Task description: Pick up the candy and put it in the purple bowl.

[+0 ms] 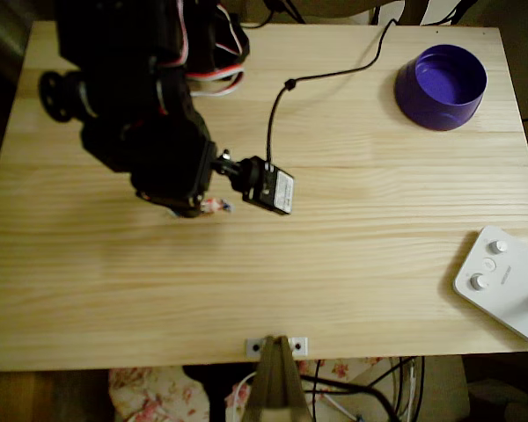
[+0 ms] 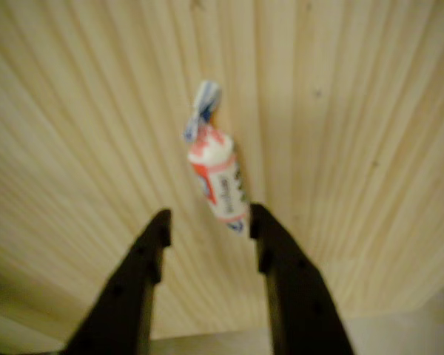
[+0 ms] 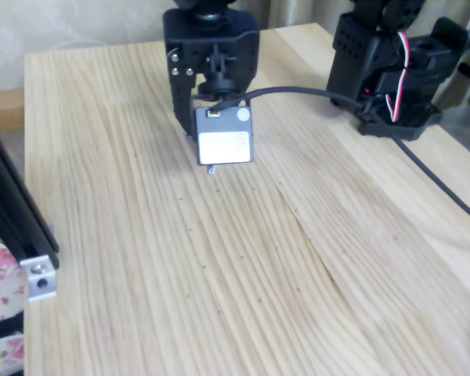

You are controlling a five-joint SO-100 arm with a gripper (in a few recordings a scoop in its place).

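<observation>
- White-wrapped candy (image 2: 217,177) with red print and a bluish twisted end lies on the wooden table (image 1: 352,264), just ahead of the gripper (image 2: 207,222) in the wrist view.
- Both black fingers (image 2: 144,259) stand apart, one on each side of the candy's near end, nothing clamped.
- From overhead, the candy (image 1: 218,206) peeks out beside the black arm (image 1: 150,123).
- A purple bowl (image 1: 441,86) sits well apart at the table's far right corner.
- A white device (image 1: 503,281) with knobs rests at the right edge.

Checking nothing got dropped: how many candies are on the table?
1. The candy lies on the wooden table just ahead of the open gripper, near its right finger in the wrist view. The arm could hide others in the overhead view.
</observation>
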